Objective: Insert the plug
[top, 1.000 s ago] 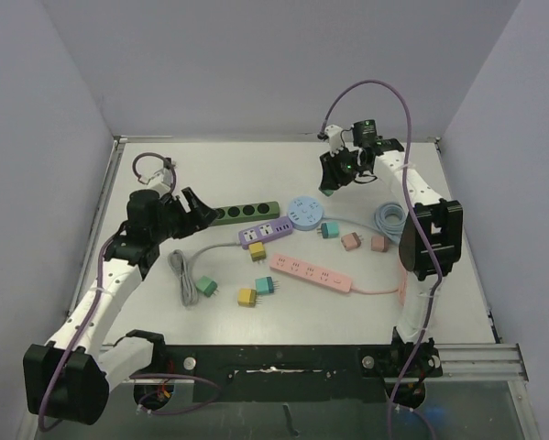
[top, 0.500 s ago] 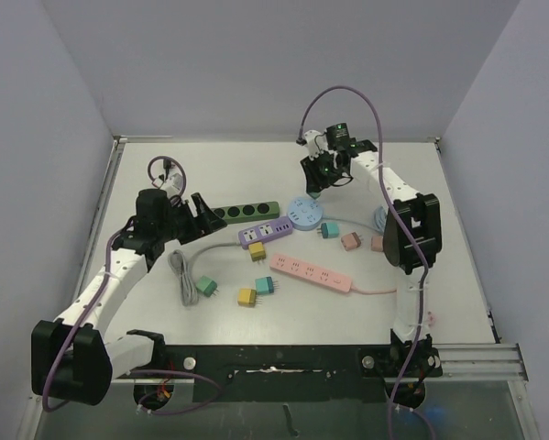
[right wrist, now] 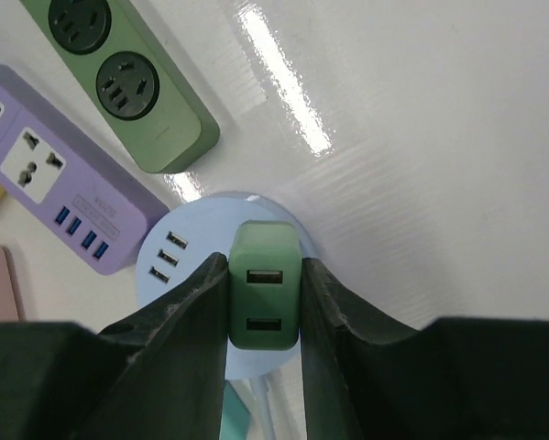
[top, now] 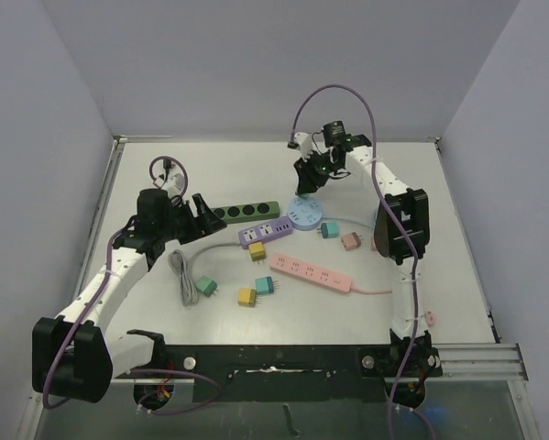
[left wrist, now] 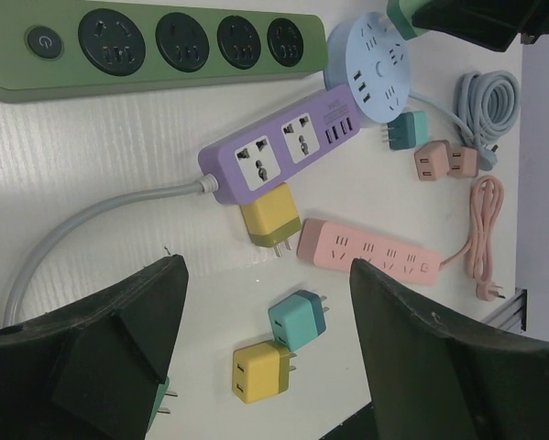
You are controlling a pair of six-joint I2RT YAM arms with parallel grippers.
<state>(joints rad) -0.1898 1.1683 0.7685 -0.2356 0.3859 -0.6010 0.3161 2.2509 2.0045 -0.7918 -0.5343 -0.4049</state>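
My right gripper [right wrist: 265,302] is shut on a green plug [right wrist: 265,286] with two USB ports and holds it over the far edge of the round light-blue socket hub [right wrist: 187,240]. In the top view the right gripper [top: 312,180] hangs just above that hub [top: 303,211]. My left gripper [left wrist: 265,367] is open and empty. In the top view the left gripper [top: 201,205] is at the left end of the green power strip [top: 245,212].
A purple power strip [top: 263,233] with a grey cable, a pink strip [top: 311,273], and several loose plugs in yellow [top: 258,250], teal [top: 328,230], pink [top: 350,241] and green [top: 207,288] lie mid-table. A coiled grey-blue cable [left wrist: 488,96] lies right of the hub.
My right gripper has moved left and down with the green plug, from close by on the right to over the round blue hub. My left arm shifted slightly toward the green strip's end.
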